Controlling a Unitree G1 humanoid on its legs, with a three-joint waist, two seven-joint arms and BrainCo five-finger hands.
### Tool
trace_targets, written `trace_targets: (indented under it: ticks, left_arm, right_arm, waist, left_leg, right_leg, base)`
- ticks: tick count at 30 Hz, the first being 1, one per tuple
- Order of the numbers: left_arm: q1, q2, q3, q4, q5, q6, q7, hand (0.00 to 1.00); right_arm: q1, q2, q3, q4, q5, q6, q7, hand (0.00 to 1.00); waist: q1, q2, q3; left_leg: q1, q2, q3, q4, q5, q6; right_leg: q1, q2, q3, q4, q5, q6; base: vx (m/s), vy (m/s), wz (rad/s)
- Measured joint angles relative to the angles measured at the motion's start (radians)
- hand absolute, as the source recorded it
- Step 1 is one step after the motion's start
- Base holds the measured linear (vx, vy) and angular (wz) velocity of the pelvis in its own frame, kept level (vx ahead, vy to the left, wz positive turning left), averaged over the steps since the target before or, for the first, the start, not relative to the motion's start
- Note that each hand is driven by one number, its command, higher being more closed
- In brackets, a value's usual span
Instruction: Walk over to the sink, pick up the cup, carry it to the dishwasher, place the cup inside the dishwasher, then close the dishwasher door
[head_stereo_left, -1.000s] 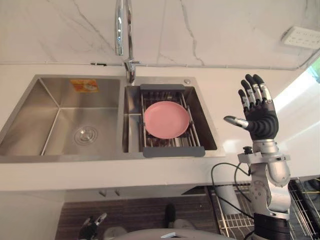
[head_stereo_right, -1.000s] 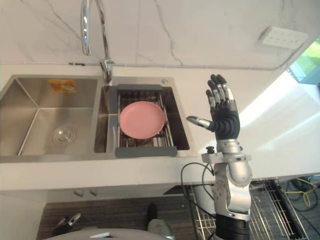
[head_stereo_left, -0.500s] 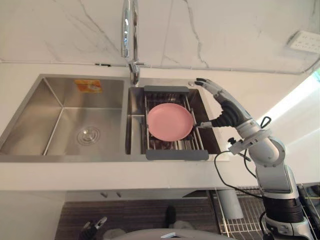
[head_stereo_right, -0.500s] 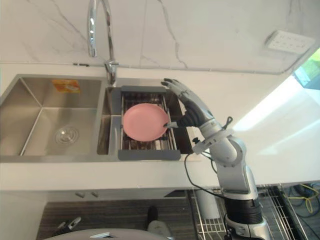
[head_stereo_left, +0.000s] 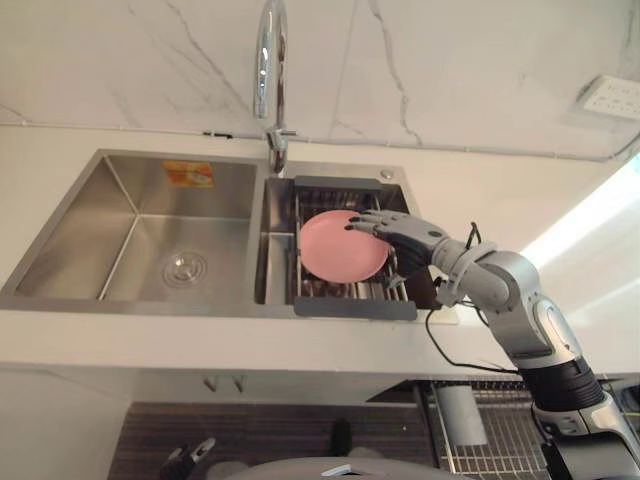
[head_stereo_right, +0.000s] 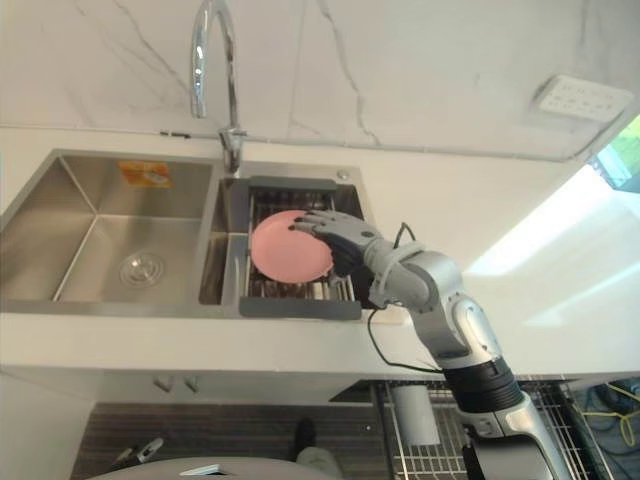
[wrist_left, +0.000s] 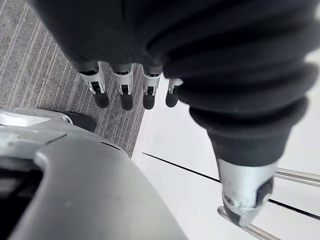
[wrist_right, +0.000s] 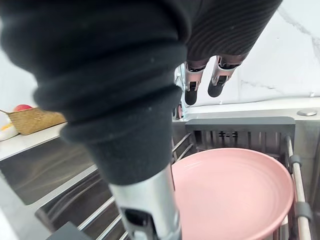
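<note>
Right hand (head_stereo_left: 398, 230), fingers loose and holding nothing, has swung down from above the counter. Just beneath its fingertips lies a pink plate (head_stereo_left: 333, 250) on the sink rack (head_stereo_left: 355, 309); likely the item to grasp next, not a cup. Left hand (wrist_left: 130, 90) hangs slack.

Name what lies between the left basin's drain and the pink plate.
In the left eye view: the steel divider wall, then the dish rack holding the pink plate.
</note>
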Motion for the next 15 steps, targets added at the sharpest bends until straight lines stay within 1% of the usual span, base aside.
trace_targets:
  ticks: [3,5,10,11,15]
  left_arm:
    - [-0.003,0.001,0.000,0.000,0.009,0.000,0.000,0.00]
    - [-0.002,0.009,-0.015,-0.001,0.009,0.000,0.000,0.00]
    - [-0.001,0.014,-0.033,-0.003,0.010,0.000,0.000,0.00]
    - [-0.001,0.015,-0.038,-0.003,0.010,0.000,0.000,0.00]
    - [0.001,0.016,-0.041,-0.011,0.010,0.000,0.000,0.00]
  right_arm:
    - [-0.005,0.000,0.004,0.007,-0.046,-0.003,-0.007,0.00]
    - [-0.005,0.001,0.022,0.049,-0.078,-0.010,-0.011,0.00]
    - [-0.005,0.002,0.072,0.122,-0.139,-0.028,-0.032,0.00]
    - [-0.004,0.003,0.083,0.140,-0.154,-0.032,-0.048,0.00]
    - [-0.004,0.003,0.087,0.172,-0.193,-0.034,-0.060,0.00]
  waist:
    - [0.009,-0.003,-0.003]
    - [0.015,-0.007,-0.006]
    - [0.019,-0.008,-0.006]
    - [0.018,-0.008,-0.006]
    - [0.019,-0.008,-0.006]
  left_leg:
    - [-0.001,0.000,0.000,0.000,0.000,0.000]
    - [-0.001,0.000,-0.002,0.000,0.001,0.000]
    - [-0.003,0.000,-0.007,-0.003,0.007,-0.002]
    - [-0.005,0.000,-0.011,-0.004,0.010,-0.003]
    - [-0.007,0.000,-0.023,-0.021,0.023,-0.004]
  right_leg:
    - [0.000,0.000,-0.001,0.000,0.000,0.000]
    - [0.000,-0.003,-0.003,-0.006,0.000,0.000]
    - [0.000,-0.006,-0.010,-0.006,-0.001,0.001]
    - [0.000,-0.007,-0.015,-0.006,-0.001,0.001]
    - [-0.001,-0.008,-0.028,-0.007,-0.002,0.002]
  base:
    - [0.00,0.000,0.00]
    - [0.00,0.000,0.00]
    - [-0.02,-0.004,0.03]
    - [-0.03,-0.009,0.07]
    - [-0.03,-0.011,0.10]
